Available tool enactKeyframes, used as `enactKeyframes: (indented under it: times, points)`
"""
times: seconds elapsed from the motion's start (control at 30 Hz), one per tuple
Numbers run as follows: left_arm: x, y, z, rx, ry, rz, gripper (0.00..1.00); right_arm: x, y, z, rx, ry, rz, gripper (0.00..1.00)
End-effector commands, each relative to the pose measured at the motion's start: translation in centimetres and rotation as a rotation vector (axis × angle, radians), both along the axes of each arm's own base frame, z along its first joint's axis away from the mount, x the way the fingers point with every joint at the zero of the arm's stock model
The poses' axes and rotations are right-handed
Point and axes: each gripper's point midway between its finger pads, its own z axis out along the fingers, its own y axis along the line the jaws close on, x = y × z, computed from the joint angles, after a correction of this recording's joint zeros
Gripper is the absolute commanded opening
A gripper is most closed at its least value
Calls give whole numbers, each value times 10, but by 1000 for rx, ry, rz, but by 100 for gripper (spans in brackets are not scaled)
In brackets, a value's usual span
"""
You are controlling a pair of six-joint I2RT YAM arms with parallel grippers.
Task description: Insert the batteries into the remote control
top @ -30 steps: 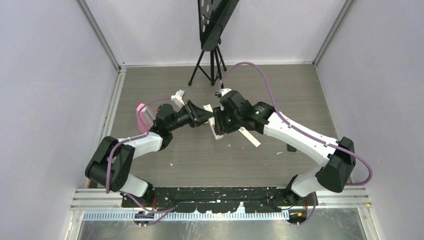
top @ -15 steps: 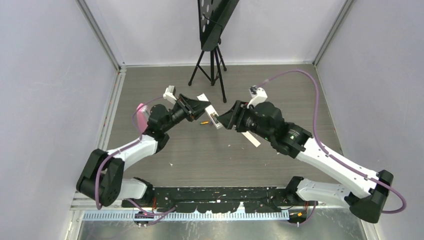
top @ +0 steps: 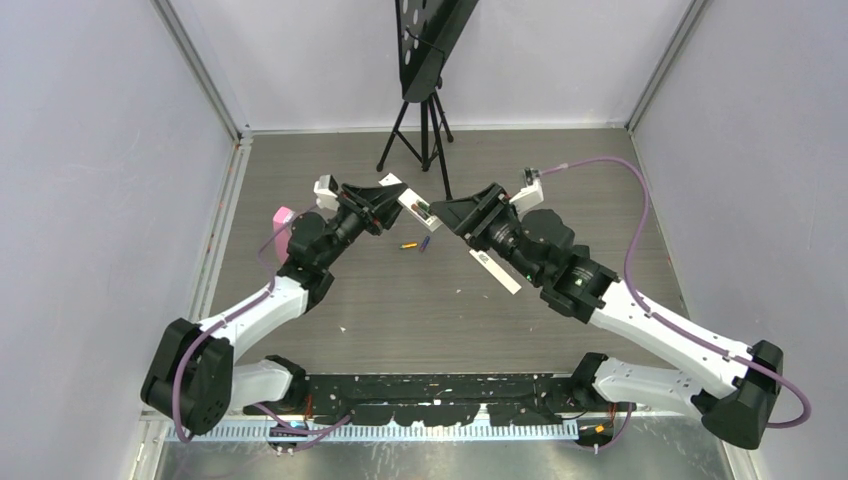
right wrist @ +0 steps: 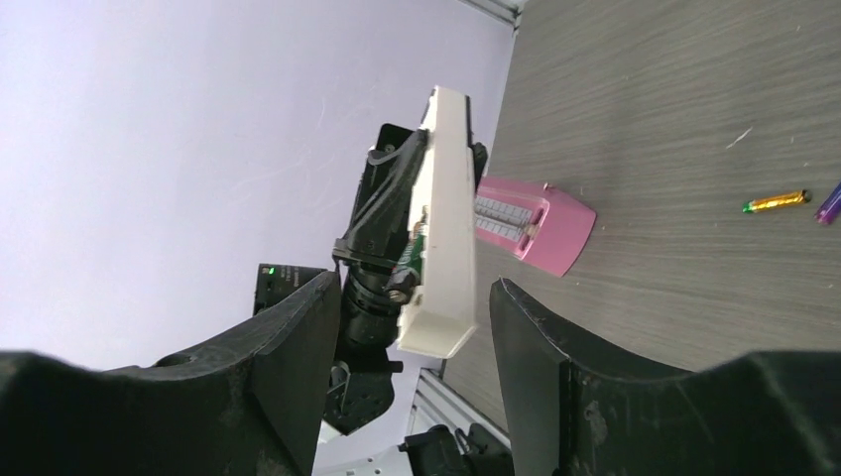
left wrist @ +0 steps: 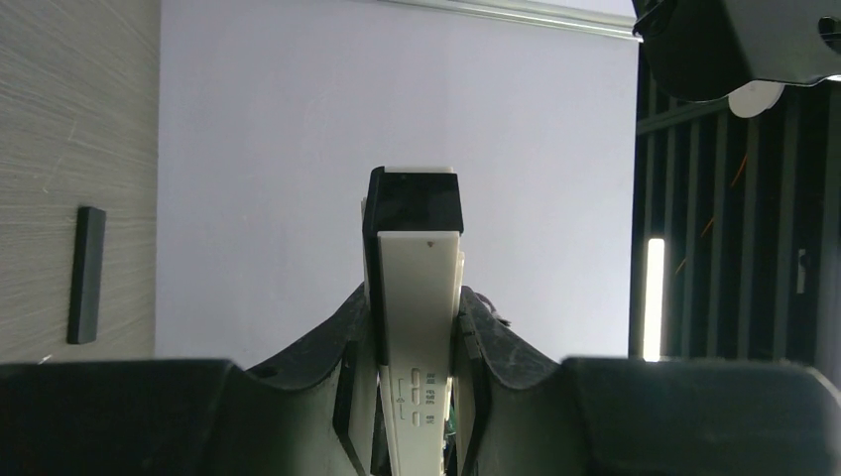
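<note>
My left gripper (top: 385,203) clamps the slim white remote control (top: 414,207) aloft; my right gripper (top: 455,213) gapes empty beside it. Beneath it lie the orange-yellow battery (top: 408,245) and purple battery (top: 425,243), unloaded.

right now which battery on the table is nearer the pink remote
The orange-yellow battery; the purple battery lies just beyond it, farther from the pink remote.

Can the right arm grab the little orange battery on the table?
Probably yes. The right gripper has open, empty jaws, and the orange battery lies uncovered on the table close by. The white remote, held up by the left gripper, is near but not over it.
</note>
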Motion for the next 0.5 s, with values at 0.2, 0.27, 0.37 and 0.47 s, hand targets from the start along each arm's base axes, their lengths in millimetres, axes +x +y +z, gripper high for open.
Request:
enactKeyframes:
  times: [0.2, 0.27, 0.37, 0.47]
  points:
    - [-8, 6, 34, -61, -57, 15, 0, 3, 21, 20, 161, 34, 41, 59]
    - [-8, 6, 33, -59, -59, 11, 0, 3, 19, 22, 181, 22, 35, 59]
    - [-8, 5, 30, -56, -57, 7, 0, 3, 18, 24, 185, 10, 33, 60]
    - [-9, 4, 29, -57, -58, 2, 0, 4, 19, 23, 181, 15, 32, 61]
